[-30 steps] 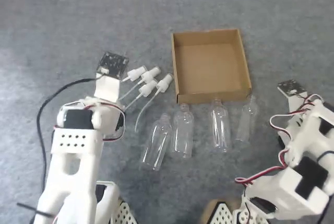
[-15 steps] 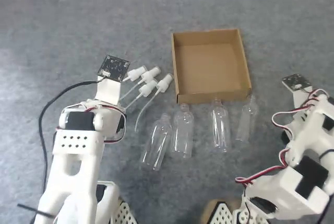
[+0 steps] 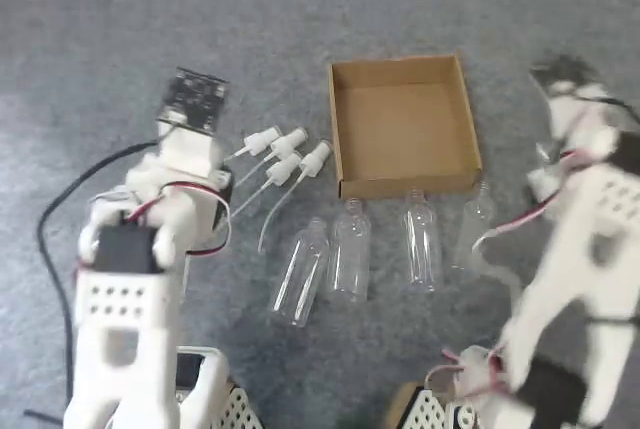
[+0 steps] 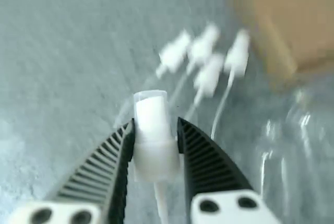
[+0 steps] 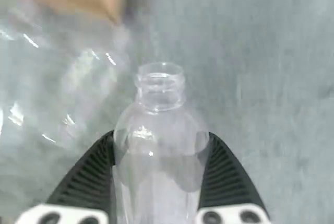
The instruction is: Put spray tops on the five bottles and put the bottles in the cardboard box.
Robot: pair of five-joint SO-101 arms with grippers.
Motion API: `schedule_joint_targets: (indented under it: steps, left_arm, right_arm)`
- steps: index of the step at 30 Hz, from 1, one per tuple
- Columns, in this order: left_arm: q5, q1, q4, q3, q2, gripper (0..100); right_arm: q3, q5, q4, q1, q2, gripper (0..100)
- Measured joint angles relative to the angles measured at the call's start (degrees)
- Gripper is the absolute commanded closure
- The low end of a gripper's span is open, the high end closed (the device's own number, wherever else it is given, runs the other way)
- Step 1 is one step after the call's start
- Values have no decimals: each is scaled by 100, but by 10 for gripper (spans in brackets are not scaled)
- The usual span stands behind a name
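1. Box (image 3: 405,124) sits on our table (image 3: 90,59), open side up.
2. Four bottles (image 3: 352,249) lie just before it; our right gripper (image 5: 160,139) clamps a fifth bottle (image 5: 159,85).
3. Four tops (image 3: 285,157) lie beside the box; our left gripper (image 4: 154,125) pinches a fifth top (image 4: 151,151).

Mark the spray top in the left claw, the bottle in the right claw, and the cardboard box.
spray top (image 4: 152,130): left wrist view, on its white body.
bottle (image 5: 159,135): right wrist view, on its clear shoulder.
cardboard box (image 3: 403,124): high view, on its bare inner floor.
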Motion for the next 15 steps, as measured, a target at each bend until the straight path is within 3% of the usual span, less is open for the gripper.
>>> schedule_joint_targets:
  steps: [5,9,15]
  left_arm:
    - [554,-9,26,-510,-747,989]
    - [1248,-9,-519,-536,-1240,989]
    - [2391,-18,-897,-527,-2110,989]
  right_arm:
    - [1029,-1152,-510,-2066,-1600,993]
    - [2127,-1881,-1196,-3710,-2382,992]
    - [4062,-2207,-2927,-5521,-3209,992]
